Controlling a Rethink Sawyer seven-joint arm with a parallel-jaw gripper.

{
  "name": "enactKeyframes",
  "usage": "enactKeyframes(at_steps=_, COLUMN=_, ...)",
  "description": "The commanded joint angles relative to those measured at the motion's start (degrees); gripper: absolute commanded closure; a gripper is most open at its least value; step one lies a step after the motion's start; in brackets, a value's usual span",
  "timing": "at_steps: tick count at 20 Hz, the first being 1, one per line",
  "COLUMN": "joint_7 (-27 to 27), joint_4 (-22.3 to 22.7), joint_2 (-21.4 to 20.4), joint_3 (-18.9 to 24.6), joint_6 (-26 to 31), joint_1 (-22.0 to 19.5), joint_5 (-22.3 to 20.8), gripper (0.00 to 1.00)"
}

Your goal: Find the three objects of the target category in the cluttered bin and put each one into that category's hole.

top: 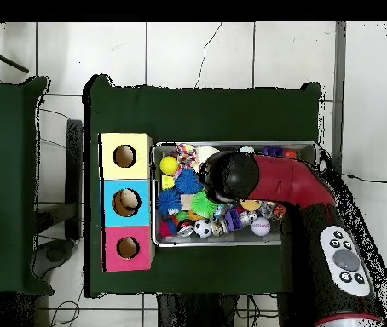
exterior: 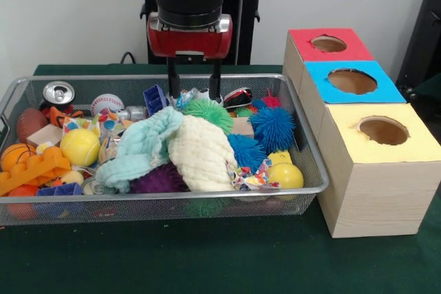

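Your pincer (exterior: 194, 86) hangs spread wide over the bin's (exterior: 310, 191) middle, holding nothing; a crinkly wrapper (exterior: 187, 96) sits lower down, behind its fingertips, another wrapper (exterior: 249, 175) by the near rim.

Green spiky ball (exterior: 209, 111) sat just below pincer (exterior: 195, 86), blue spiky ball (exterior: 273, 127) to its right in front view. Pale waffle cloth (exterior: 201, 152) & mint cloth (exterior: 141, 146) lay below-left. Soda can (exterior: 58, 92), baseball (exterior: 106, 104) far left. Blue-topped box (exterior: 351, 82) & yellow-topped box (exterior: 382, 132) stood right, on green worktop (exterior: 207, 253).
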Motion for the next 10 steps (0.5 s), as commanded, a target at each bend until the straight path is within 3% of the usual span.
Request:
enactKeyframes(at_steps=1, joint_7=-1.97, joint_4=9.84, joint_2=0.68, joint_3=2.11, joint_6=-0.76, joint_1=-0.43, joint_5=-3.14, gripper=0.00)
enactKeyframes(at_steps=10, joint_7=3.69, joint_4=16.16, joint_2=-3.21, joint_3=0.22, joint_6=-4.74, joint_1=0.81, joint_5=-3.10, gripper=0.00)
